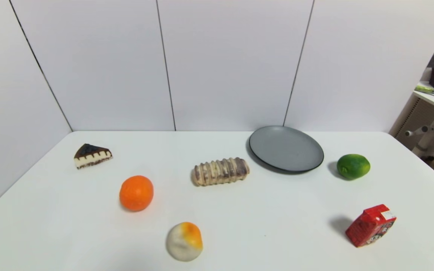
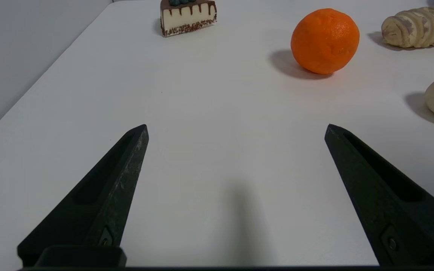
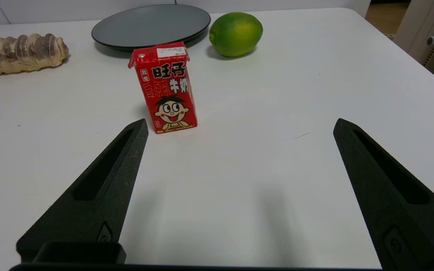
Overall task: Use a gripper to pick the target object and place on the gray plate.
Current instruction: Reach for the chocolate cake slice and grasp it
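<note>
Left gripper (image 2: 236,130) and right gripper (image 3: 239,126) both spread wide, cake slice (image 1: 92,156) far from gray plate (image 1: 286,149).

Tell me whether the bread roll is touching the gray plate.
Apart. The head view shows a strip of bare white table between the bread roll and the gray plate; the right wrist view shows the same gap.

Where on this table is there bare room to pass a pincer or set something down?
Free: the front strip between the bun and milk carton, and the table's left edge below the cake slice. The gray plate is bare. Tightest: bread roll beside the plate.
</note>
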Controlling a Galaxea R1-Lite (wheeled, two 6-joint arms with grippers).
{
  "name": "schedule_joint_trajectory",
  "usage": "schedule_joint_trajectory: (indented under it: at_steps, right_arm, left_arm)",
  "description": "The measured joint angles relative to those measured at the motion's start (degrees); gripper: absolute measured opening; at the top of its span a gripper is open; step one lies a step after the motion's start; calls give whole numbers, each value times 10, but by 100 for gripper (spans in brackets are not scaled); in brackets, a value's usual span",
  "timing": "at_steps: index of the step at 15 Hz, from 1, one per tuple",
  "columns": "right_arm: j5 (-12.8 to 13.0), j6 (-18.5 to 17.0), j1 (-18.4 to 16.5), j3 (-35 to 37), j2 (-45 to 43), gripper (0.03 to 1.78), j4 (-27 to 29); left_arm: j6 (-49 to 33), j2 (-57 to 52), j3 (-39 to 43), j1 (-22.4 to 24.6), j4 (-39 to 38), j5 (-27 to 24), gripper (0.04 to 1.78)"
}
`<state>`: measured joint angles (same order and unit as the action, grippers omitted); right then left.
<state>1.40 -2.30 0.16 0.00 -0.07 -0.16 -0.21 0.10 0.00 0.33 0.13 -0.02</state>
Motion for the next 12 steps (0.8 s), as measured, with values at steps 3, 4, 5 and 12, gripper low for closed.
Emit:
schedule_joint_trajectory:
  at_steps: [3,4,5,12]
  right_arm:
    - [0,0,0,0,0,170,0]
    - [0,0,0,0,0,170,0]
    - [0,0,0,0,0,170,0]
    - [0,0,0,0,0,170,0]
  left_arm:
    - [0,0,0,0,0,0,169]
    - [0,1,0,0,2,0,169]
    - [0,4,0,0,3,0,169]
    - [6,117,-143,3,149,-2,169]
